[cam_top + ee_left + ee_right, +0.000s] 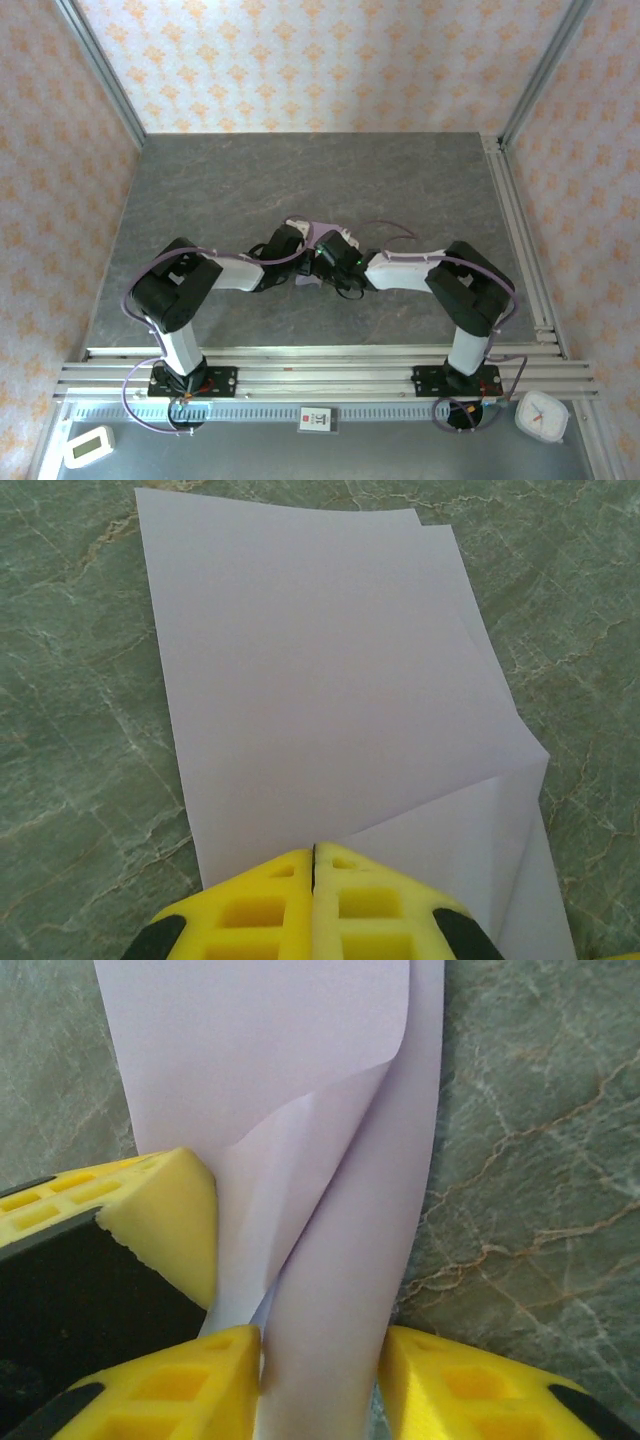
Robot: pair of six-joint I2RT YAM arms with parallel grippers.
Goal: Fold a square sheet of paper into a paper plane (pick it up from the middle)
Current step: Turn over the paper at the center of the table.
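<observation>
Left wrist cam has the left gripper (314, 880) with its yellow fingertips pressed together, tips down on the square sheet of paper (320, 680), pinning it to the green marbled table (70, 730) more or less mid-table, right between the two arms.

Right wrist view: the right gripper (322, 1380) has its jaws standing apart with a strip of the lilac sheet running up through the gap. Can't tell if they're actually squeezing it or just straddling it. That flap curls up off the table instead of lying flat.

Progress, as a guess: early-to-middle. The sheet isn't a plain square any more. Two layers show along the far edge, slightly offset, and a slanted crease runs across the near right corner. So some folding looks done, and one flap looks mid-fold. Nothing like a pointed dart yet, so the nose folds, the wings and the final centre crease all seem to be left.

Count:
- lilac sheet: one
- finished plane: zero
- grippers on the paper: two
- arms: two
</observation>
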